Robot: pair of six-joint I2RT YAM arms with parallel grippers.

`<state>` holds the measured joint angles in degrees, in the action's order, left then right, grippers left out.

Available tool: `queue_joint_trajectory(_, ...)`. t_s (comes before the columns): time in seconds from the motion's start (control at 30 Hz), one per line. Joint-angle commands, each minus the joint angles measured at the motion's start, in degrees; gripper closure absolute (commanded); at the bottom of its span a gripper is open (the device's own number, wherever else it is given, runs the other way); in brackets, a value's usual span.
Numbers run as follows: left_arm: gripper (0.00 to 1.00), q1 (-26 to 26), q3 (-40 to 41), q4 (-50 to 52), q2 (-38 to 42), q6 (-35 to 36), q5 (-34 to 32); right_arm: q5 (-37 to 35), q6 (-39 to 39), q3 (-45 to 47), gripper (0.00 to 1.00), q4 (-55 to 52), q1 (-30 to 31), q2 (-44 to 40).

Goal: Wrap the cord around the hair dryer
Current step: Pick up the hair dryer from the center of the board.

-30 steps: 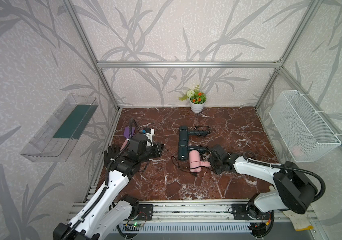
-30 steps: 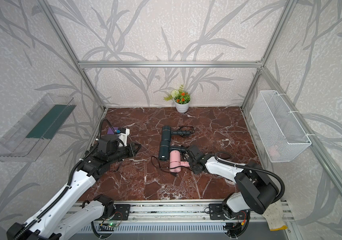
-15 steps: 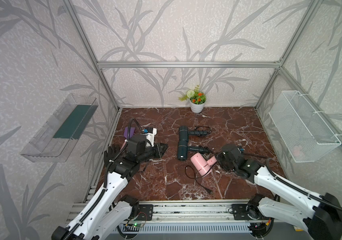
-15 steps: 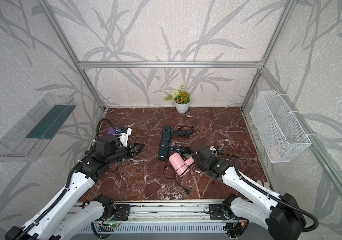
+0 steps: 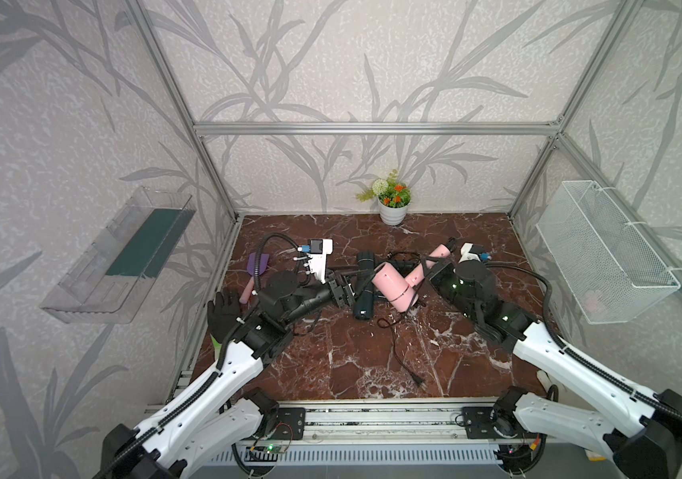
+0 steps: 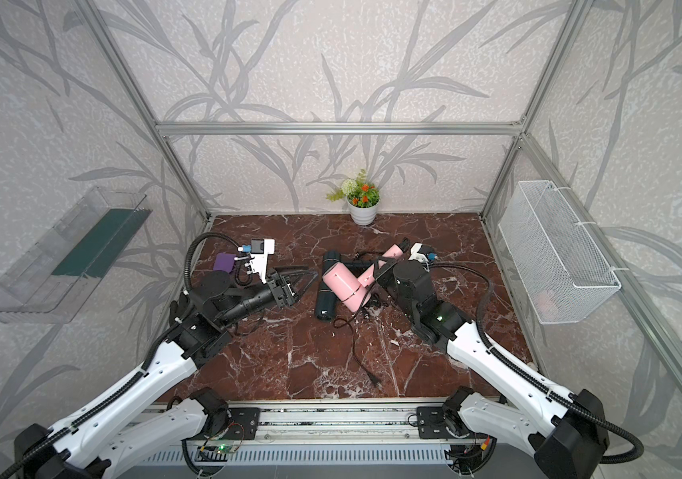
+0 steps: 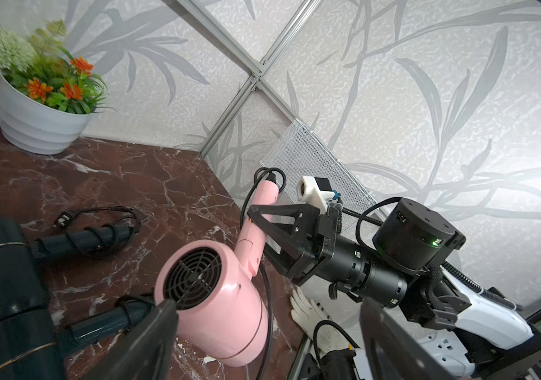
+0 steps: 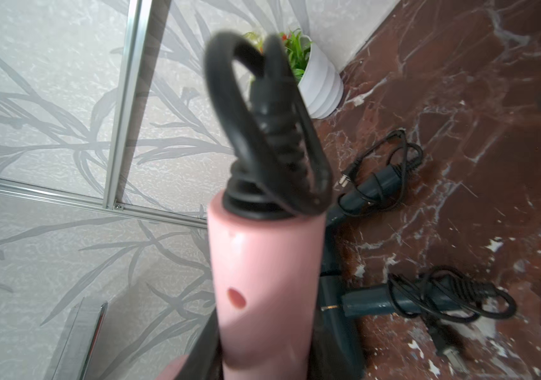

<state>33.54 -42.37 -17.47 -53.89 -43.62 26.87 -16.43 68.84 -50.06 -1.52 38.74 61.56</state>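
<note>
The pink hair dryer (image 5: 391, 286) (image 6: 341, 286) hangs tilted above the marble floor, handle pointing back and up. My right gripper (image 5: 424, 269) (image 6: 376, 271) (image 7: 256, 227) is shut on that handle (image 8: 262, 279). The black cord (image 5: 395, 352) (image 6: 356, 352) loops at the handle's end (image 8: 219, 98), drops past the barrel (image 7: 270, 312) and trails over the floor to its plug (image 5: 418, 379). My left gripper (image 5: 354, 284) (image 6: 304, 282) (image 7: 267, 306) stands open just left of the barrel's grilled rear, holding nothing.
Two dark teal hair dryers (image 5: 364, 290) (image 8: 377, 306) with wrapped cords lie under and behind the pink one. A potted plant (image 5: 392, 209) stands at the back wall. A purple brush (image 5: 257, 265) and black glove (image 5: 225, 313) lie at left. A wire basket (image 5: 605, 257) hangs right.
My right gripper has lifted the pink dryer off the floor and carried it back. My left gripper has opened and reached right toward the barrel. The cord now trails forward.
</note>
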Motion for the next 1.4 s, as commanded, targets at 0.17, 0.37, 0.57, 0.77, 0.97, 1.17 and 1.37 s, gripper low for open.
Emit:
queue_joint_trajectory(0.17, 0.01, 1.5, -2.11, -3.64, -5.05, -3.55, -3.42, -0.62, -2.15, -6.43, 1.0, 11.53, -0.05, 0.6)
queue_joint_trajectory(0.37, 0.01, 3.14, -3.48, -9.4, -7.96, -3.83, -5.76, 0.57, -0.87, -7.89, 1.0, 13.52, 0.81, 2.97)
queue_joint_trajectory(0.57, 0.01, 3.85, -3.3, -18.7, -12.66, -5.8, -8.51, 1.72, 0.19, -8.99, 1.0, 16.95, 3.98, 6.07)
queue_joint_trajectory(0.77, 0.12, 3.97, -3.71, -22.63, -16.5, -5.59, -10.29, 2.65, 1.16, -8.81, 1.0, 20.33, 6.17, 7.46)
queue_joint_trajectory(0.97, 0.55, 3.85, -4.75, -21.14, -15.4, -1.57, -11.27, 3.89, 0.9, -8.04, 1.0, 20.73, 6.43, 7.18)
queue_joint_trajectory(1.17, 1.0, 2.82, -5.15, -15.86, -11.07, 2.07, -15.67, 8.38, -12.61, -6.68, 0.68, 21.66, 6.1, 3.65)
queue_joint_trajectory(1.37, 1.0, -7.22, -9.39, -5.11, -3.76, 2.96, -12.88, 19.4, -46.17, 6.65, 0.36, 35.02, 6.94, -6.97)
